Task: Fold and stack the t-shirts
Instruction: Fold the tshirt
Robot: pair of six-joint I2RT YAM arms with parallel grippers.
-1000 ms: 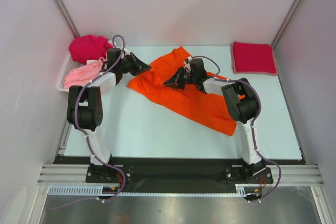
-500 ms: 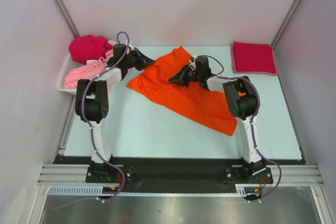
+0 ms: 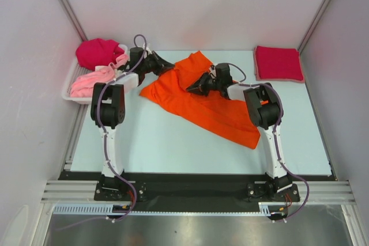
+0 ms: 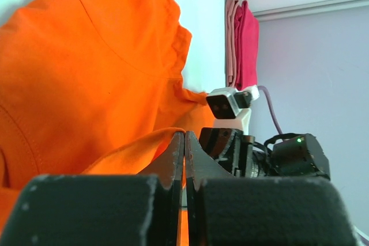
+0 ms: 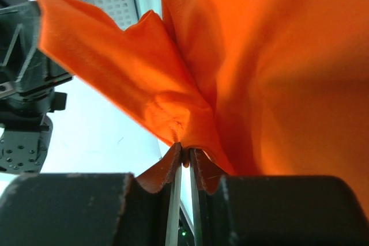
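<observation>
A bright orange t-shirt (image 3: 222,113) lies spread and rumpled across the middle of the table. My left gripper (image 3: 169,65) is at its far left edge, shut on a fold of the orange cloth (image 4: 138,148). My right gripper (image 3: 190,89) points left over the shirt's upper part, its jaws a narrow slit apart with a bunched seam of the orange cloth (image 5: 173,119) still pinched at the tips (image 5: 185,149). The two grippers face each other, close together. A crimson t-shirt (image 3: 278,63) lies folded at the far right corner.
A white tray (image 3: 66,93) at the far left holds a magenta t-shirt (image 3: 97,52) and a pale pink one (image 3: 92,80). Grey walls close in the table on three sides. The right arm's wrist (image 4: 230,103) shows just beyond my left fingers.
The left arm has reached farther back and to the right, carrying the shirt's edge. The right gripper has shifted slightly towards the far side, and its jaws have parted a little.
</observation>
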